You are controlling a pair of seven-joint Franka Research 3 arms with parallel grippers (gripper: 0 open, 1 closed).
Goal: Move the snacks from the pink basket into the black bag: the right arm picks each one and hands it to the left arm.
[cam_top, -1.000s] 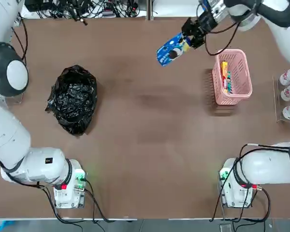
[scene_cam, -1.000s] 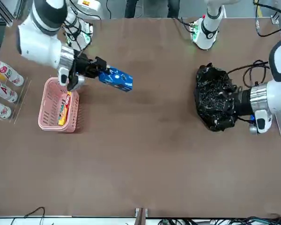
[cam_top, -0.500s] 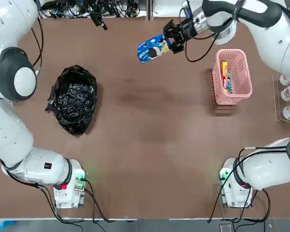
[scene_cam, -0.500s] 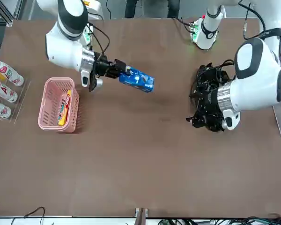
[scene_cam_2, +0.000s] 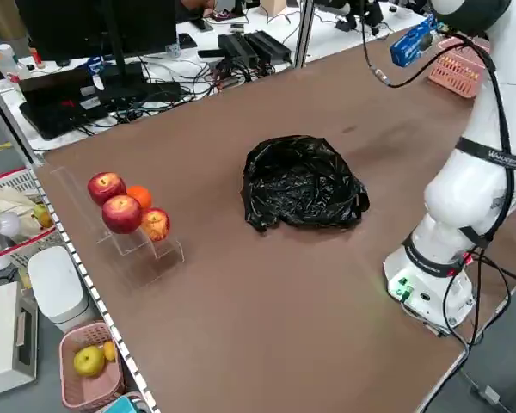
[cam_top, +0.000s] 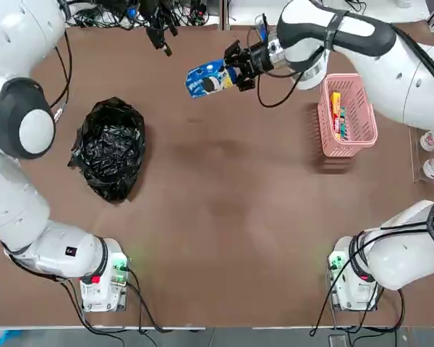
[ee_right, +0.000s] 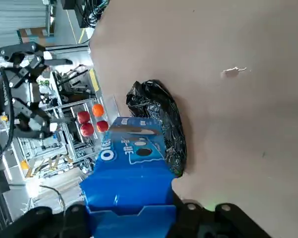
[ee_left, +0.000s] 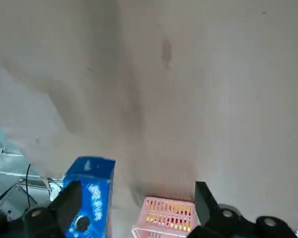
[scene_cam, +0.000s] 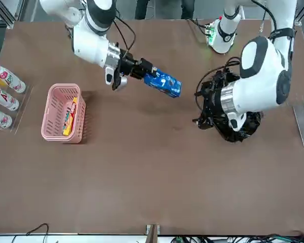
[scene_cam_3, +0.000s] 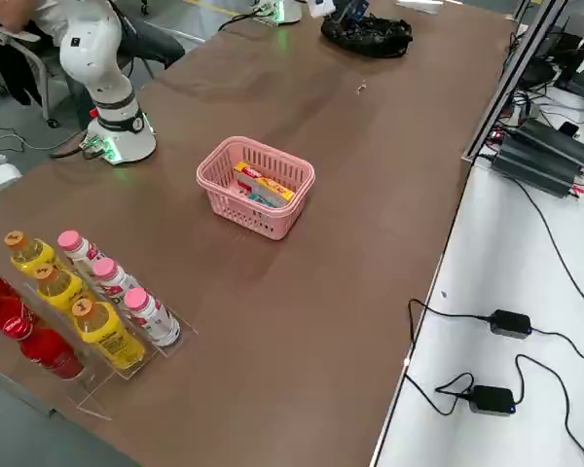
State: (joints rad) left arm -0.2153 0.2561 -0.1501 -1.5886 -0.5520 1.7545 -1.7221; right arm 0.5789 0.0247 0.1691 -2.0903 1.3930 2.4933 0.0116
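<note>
Blue-and-white pouch [cam_top: 205, 78] aloft, two packets apparently in pink basket [cam_top: 362, 137], crumpled black bag [cam_top: 110, 148] apart.

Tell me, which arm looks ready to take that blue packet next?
The left. Its gripper hangs open just beside the blue-and-white pouch, which the right gripper holds out in the air toward it, well away from the pink basket.

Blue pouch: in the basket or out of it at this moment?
Out. The right gripper holds the blue pouch in the air well away from the pink basket, which holds other packets.
</note>
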